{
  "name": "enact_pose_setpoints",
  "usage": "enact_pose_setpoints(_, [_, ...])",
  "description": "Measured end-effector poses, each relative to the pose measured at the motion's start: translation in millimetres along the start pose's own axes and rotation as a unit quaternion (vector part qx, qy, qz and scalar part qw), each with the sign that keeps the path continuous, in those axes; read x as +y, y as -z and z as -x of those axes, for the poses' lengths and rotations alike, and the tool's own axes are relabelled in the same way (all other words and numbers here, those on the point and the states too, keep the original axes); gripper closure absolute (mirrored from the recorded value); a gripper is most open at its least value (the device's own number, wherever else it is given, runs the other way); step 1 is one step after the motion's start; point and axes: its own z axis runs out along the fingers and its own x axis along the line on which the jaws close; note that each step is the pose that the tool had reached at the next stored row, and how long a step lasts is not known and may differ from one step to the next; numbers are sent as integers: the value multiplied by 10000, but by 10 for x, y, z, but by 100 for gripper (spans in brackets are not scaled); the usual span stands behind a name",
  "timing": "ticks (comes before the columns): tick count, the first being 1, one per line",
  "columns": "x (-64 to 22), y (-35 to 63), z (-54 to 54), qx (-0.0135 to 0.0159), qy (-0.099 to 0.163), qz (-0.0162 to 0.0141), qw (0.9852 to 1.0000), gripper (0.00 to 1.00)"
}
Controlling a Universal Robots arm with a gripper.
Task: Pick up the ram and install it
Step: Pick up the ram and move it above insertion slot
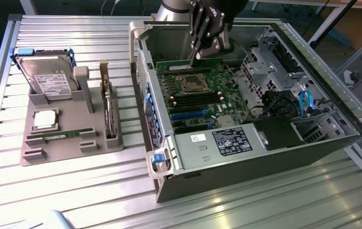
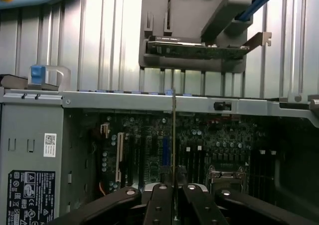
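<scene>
A ribbed aluminium bench [image 1: 72,191] carries a dark, open-sided desktop computer case [image 1: 232,176] lying on its side, with the green motherboard [image 1: 200,102] facing up inside it. To the exterior view's left of the case, well apart from it, sits a grey plastic parts holder [image 1: 66,155]. In the holder stand a silver hard drive [image 1: 50,78] on edge and a dark expansion card [image 1: 108,109], also upright. Lower in the holder lie a long green memory stick [image 1: 60,135] flat in its slot and a square silver processor chip [image 1: 45,119].

The black gripper [image 1: 200,56] hangs above the open case over the middle of the motherboard, on the near side of the processor socket. Its fingers are closed on the ram [image 1: 190,64], a thin green circuit-board stick (the twin of the one in the holder). The wrist view shows the ram [image 2: 173,135] edge-on, pinched between the fingertips of the gripper [image 2: 173,190]. It does not touch the board; it is apart from the long black slots.
</scene>
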Motion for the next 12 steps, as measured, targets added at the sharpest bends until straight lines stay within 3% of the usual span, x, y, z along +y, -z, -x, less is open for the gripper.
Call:
enact_pose_setpoints(10, [-550,25,3,0,0,0,10000,87])
enact_pose_setpoints(12, [-701,33,1,0,0,0,10000,87])
